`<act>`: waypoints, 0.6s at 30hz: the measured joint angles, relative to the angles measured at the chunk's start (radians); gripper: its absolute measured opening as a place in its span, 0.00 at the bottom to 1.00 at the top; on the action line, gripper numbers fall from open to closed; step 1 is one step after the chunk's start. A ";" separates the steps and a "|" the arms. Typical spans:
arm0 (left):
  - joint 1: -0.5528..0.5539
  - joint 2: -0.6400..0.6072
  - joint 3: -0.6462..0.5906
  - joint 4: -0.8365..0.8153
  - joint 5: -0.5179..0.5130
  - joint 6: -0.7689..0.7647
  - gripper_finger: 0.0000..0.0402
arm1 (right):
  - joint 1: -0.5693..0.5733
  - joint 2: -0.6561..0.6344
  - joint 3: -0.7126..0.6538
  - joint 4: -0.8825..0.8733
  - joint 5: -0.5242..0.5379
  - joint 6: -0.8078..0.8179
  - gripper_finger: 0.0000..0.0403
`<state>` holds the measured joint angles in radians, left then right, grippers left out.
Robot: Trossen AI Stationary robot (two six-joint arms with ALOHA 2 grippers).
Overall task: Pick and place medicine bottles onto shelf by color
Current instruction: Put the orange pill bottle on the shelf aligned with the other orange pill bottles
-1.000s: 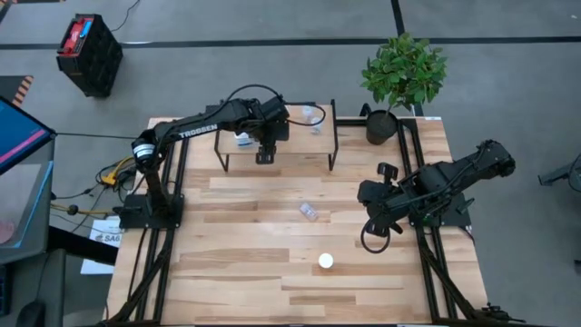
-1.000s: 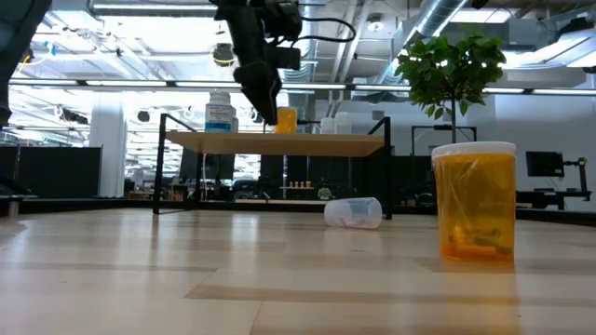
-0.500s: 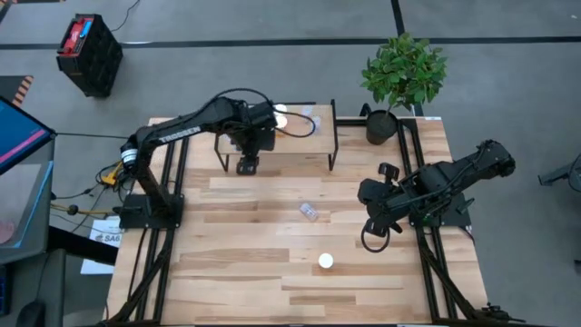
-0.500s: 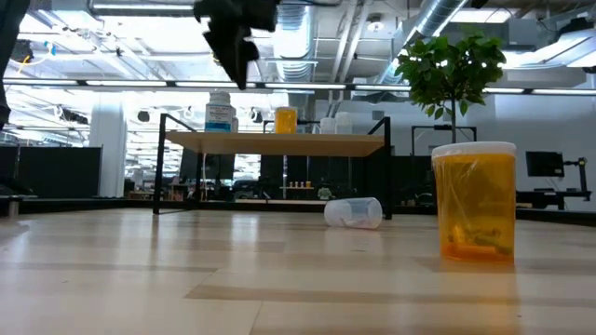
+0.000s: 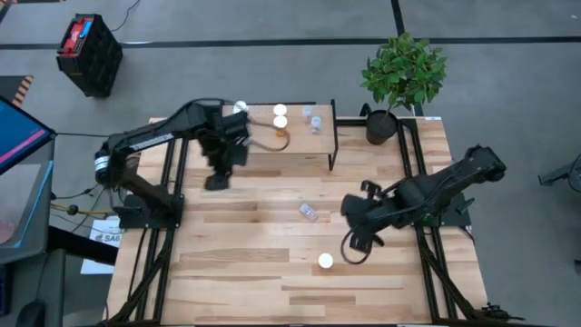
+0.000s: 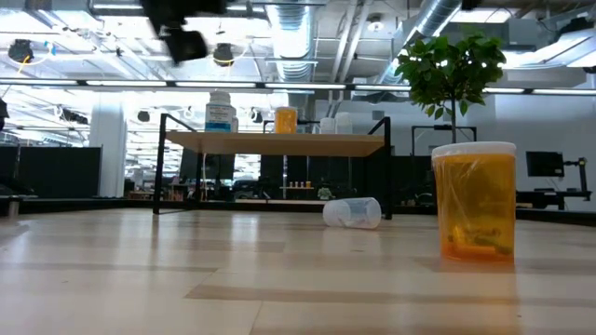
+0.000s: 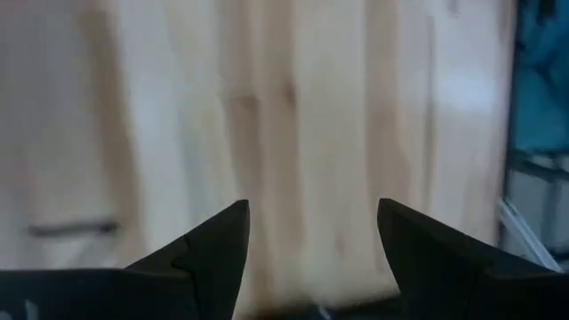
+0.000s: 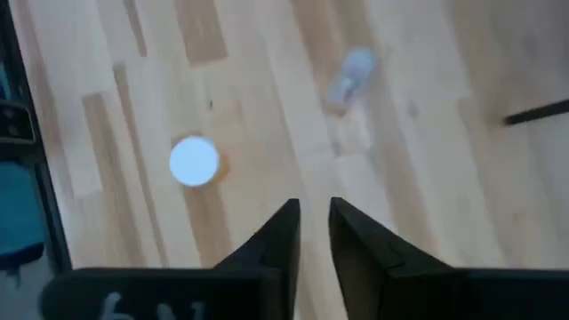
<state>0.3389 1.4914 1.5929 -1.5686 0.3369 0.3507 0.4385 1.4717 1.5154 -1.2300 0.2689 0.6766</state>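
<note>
**A:** Where do the medicine bottles stand?

**B:** Five are on the shelf [image 5: 300, 143]: a white bottle with a blue label [image 6: 220, 112] toward its left end, an orange bottle with a white cap [image 6: 286, 119] near the middle, another white-capped one just behind it, and clear ones [image 6: 335, 123] toward the right. From above the white caps [image 5: 280, 115] cluster along the shelf's far side. The label's print is too small to read.

**A:** And off the shelf?

**B:** A clear bottle [image 5: 309, 212] lies on its side on the table [image 5: 254, 272], in front of the shelf. Another orange bottle with a white cap [image 5: 326, 261] stands upright nearer the front edge, well apart from the shelf.

**A:** The end effectors?

**B:** The left end effector [image 5: 218, 178] hangs above the table just in front of the shelf's left end, fingers spread wide and holding nothing; its wrist view shows only bare planks between them. The right end effector [image 5: 357, 243] hovers just beside the upright orange bottle, to the right of both it and the lying clear one, its fingers [image 8: 276, 240] nearly together with a narrow gap, gripping nothing.

**A:** Any writing?

**B:** The left arm reads TROSSEN. A potted plant [image 5: 402, 74] sits at the table's far right corner.
</note>
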 joint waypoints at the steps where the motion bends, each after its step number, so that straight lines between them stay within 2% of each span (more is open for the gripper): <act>1: 0.000 -0.039 -0.052 -0.007 0.016 0.000 0.58 | -0.006 0.022 0.001 0.002 -0.021 0.000 0.23; 7: -0.008 -0.311 -0.328 0.045 0.099 -0.106 0.58 | -0.032 0.173 0.000 0.040 -0.088 -0.004 0.46; 12: -0.034 -0.508 -0.466 0.136 0.112 -0.207 0.58 | -0.054 0.294 0.000 0.048 -0.111 -0.067 0.67; 15: -0.047 -0.591 -0.507 0.197 0.108 -0.237 0.58 | -0.064 0.360 0.011 0.049 -0.223 -0.097 0.72; 18: -0.060 -0.646 -0.529 0.273 0.102 -0.257 0.58 | -0.077 0.422 0.055 0.027 -0.366 -0.099 0.73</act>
<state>0.2791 0.8450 1.0641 -1.2953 0.4384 0.0935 0.3613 1.8938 1.5701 -1.2030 -0.0969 0.5779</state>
